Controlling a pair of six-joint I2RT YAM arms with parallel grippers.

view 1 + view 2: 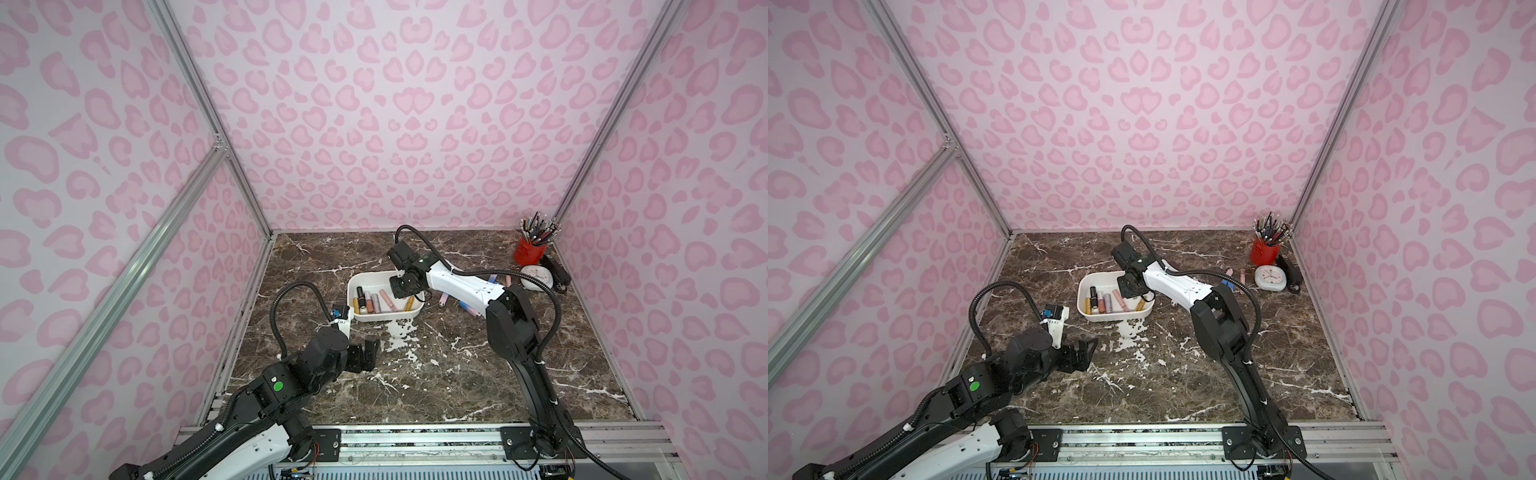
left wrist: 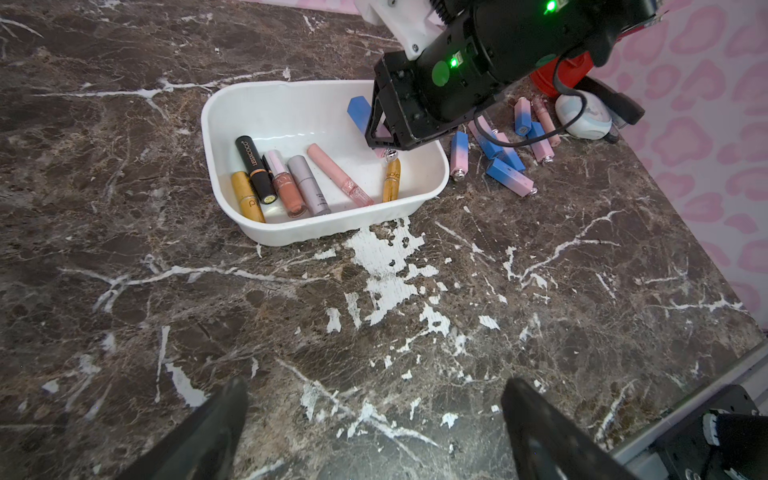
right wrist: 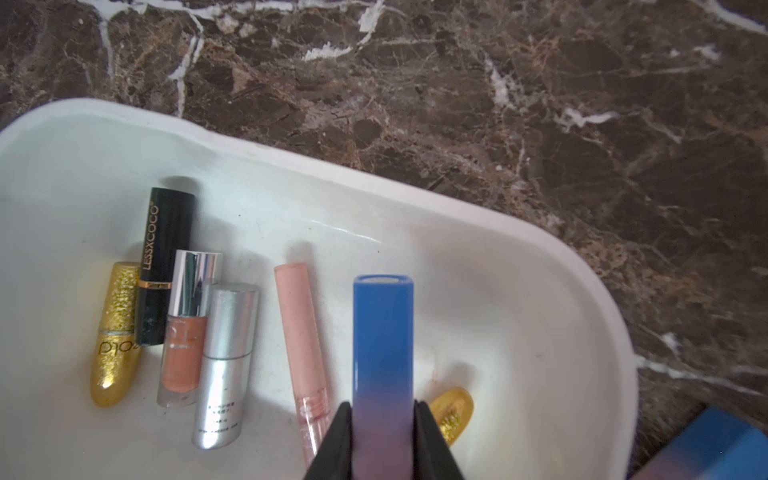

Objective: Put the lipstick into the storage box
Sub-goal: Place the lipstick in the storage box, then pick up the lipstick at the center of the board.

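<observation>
The storage box [image 1: 365,318] [image 1: 1100,318] is a white tub at mid-table, seen in both top views. Several lipsticks lie in it, among them a black one [image 2: 254,166] and a pale pink tube [image 3: 299,332]. My right gripper [image 3: 383,405] hangs over the inside of the box [image 3: 540,266], near its right end, shut on a square blue-to-pink lipstick [image 3: 383,332]. Its blue end [image 2: 359,112] sticks out past the fingers. My left gripper [image 2: 374,386] [image 1: 370,351] stands open and holds nothing, over bare marble in front of the box [image 2: 291,232].
Several more blue-and-pink lipsticks [image 2: 509,172] lie on the marble just right of the box. At the back right stand a red pen cup [image 1: 530,251], a white clock [image 1: 536,276] and a black stapler [image 1: 557,270]. Pink walls enclose three sides.
</observation>
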